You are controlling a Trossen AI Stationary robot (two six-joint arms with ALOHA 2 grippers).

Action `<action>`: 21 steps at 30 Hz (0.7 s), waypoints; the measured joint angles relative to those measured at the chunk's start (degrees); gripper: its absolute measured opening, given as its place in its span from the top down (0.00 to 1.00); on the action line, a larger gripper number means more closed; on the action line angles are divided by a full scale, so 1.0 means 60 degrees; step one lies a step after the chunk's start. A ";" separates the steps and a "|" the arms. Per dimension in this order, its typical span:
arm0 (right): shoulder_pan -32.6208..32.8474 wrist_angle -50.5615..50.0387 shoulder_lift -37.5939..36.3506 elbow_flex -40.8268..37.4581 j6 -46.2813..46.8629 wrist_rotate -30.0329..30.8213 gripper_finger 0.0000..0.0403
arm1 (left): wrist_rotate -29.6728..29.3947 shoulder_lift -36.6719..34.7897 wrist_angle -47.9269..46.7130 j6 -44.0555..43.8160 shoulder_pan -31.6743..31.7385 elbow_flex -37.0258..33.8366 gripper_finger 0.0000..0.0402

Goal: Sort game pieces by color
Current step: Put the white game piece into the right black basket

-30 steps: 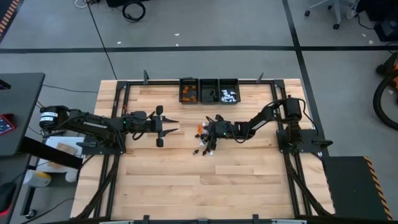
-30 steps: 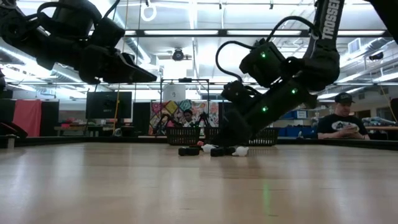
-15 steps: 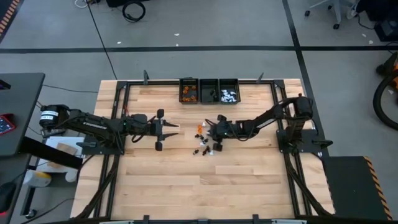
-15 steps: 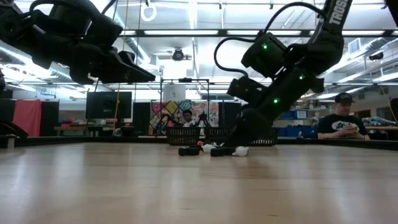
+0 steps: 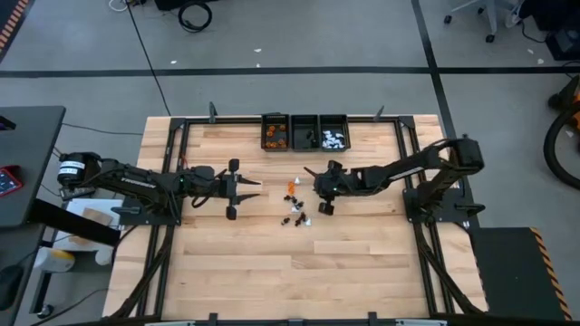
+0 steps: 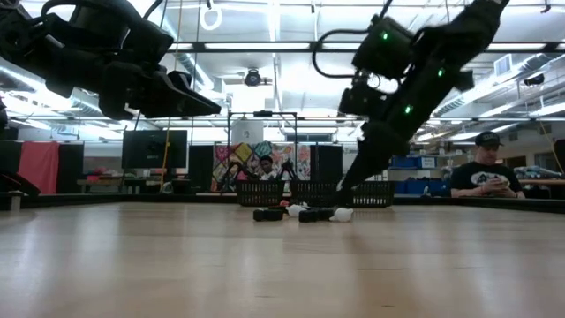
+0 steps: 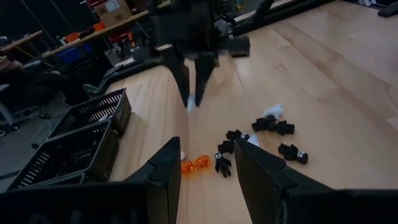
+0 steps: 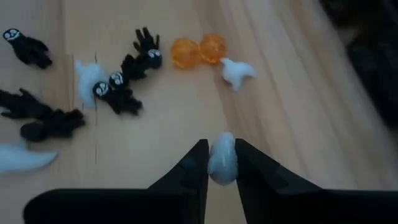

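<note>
Small orange, black and white game pieces lie scattered mid-table: black ones, two orange ones and white ones. My right gripper hangs above the right side of that pile, slanting down, shut on one white game piece. The left wrist view shows it from the front with the piece at its fingertips. My left gripper stands open, raised, left of the pile, pointing at it. My right gripper pinches the white game piece between its two fingertips. The fingers come slanting down from the table's right side. The piece is lifted clear of the table, and its upper end shows in the gap.
Three small black bins stand in a row at the far edge: the left bin holds orange pieces and the right bin white ones, with the middle bin between them. A person sits beyond the table. Bare wood lies toward the near edge.
My right gripper has shut on a white piece from the pile, then risen off the table and drawn back toward the right edge, tipping more steeply. The piece has come up with it. The other pieces stay where they were.
</note>
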 joint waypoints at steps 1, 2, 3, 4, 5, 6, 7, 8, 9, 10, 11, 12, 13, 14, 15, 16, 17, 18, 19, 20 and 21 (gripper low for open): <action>-0.0027 -0.0478 -0.0217 0.0101 0.0122 0.0140 0.82 | 0.0000 0.0000 0.0000 0.0000 0.0000 0.0000 0.68; -0.0068 -0.0890 -0.0435 0.0205 0.0287 0.0312 0.82 | 0.0000 0.0000 0.0001 0.0000 0.0000 0.0000 0.68; -0.0160 -0.1337 -0.0650 0.0331 0.0484 0.0498 0.82 | 0.0000 0.0000 0.0001 0.0000 0.0000 0.0000 0.68; -0.0293 -0.1796 -0.0833 0.0444 0.0648 0.0665 0.81 | 0.0000 0.0000 0.0000 0.0000 0.0000 0.0000 0.68; -0.0459 -0.2207 -0.0975 0.0553 0.0816 0.0799 0.81 | 0.0000 0.0000 0.0002 0.0000 0.0000 0.0000 0.68; -0.0656 -0.2504 -0.1078 0.0656 0.0976 0.0867 0.81 | 0.0000 0.0000 0.0005 0.0000 0.0000 0.0000 0.68; -0.0877 -0.2698 -0.1148 0.0725 0.1071 0.0913 0.81 | 0.0000 0.0000 0.0029 0.0000 0.0000 0.0000 0.68; -0.1145 -0.2761 -0.1195 0.0762 0.1151 0.0926 0.81 | 0.0000 0.0000 0.0079 0.0000 0.0000 0.0000 0.68; -0.1422 -0.2767 -0.1200 0.0783 0.1214 0.0926 0.81 | 0.0000 0.0000 0.0137 0.0000 0.0000 0.0000 0.68; -0.1717 -0.2766 -0.1171 0.0795 0.1267 0.0926 0.81 | 0.0000 0.0000 0.0160 0.0002 0.0000 0.0000 0.68; -0.2018 -0.2762 -0.1137 0.0798 0.1323 0.0930 0.81 | 0.0000 0.0000 0.0180 0.0004 0.0000 0.0000 0.68; -0.2335 -0.2760 -0.1113 0.0799 0.1378 0.0926 0.81 | 0.0000 0.0000 0.0210 0.0007 0.0000 0.0000 0.68; -0.2631 -0.2714 -0.1076 0.0801 0.1450 0.0926 0.81 | 0.0000 0.0000 0.0231 0.0060 0.0000 0.0000 0.68; -0.2925 -0.2619 -0.1024 0.0813 0.1509 0.0923 0.81 | 0.0000 0.0000 0.0221 0.0161 0.0000 0.0000 0.68; -0.3213 -0.2555 -0.0988 0.0817 0.1525 0.0873 0.81 | 0.0000 0.0000 0.0214 0.0245 0.0000 0.0000 0.68; -0.3468 -0.2536 -0.0960 0.0817 0.1528 0.0761 0.81 | 0.0000 0.0000 0.0228 0.0309 0.0000 0.0000 0.68; -0.3701 -0.2472 -0.0947 0.0817 0.1547 0.0679 0.81 | 0.0000 0.0000 0.0270 0.0396 0.0000 0.0000 0.68; -0.3930 -0.2378 -0.0948 0.0817 0.1565 0.0572 0.81 | 0.0000 0.0000 0.0306 0.0483 0.0000 0.0000 0.68; -0.4118 -0.2281 -0.0948 0.0831 0.1565 0.0448 0.81 | 0.0000 0.0000 0.0335 0.0559 0.0000 0.0000 0.68; -0.4317 -0.2289 -0.0948 0.0891 0.1572 0.0296 0.81 | 0.0000 0.0000 0.0361 0.0650 0.0000 0.0000 0.68; -0.4525 -0.2314 -0.0948 0.0958 0.1576 0.0116 0.81 | 0.0000 0.0000 0.0401 0.0739 0.0000 0.0000 0.68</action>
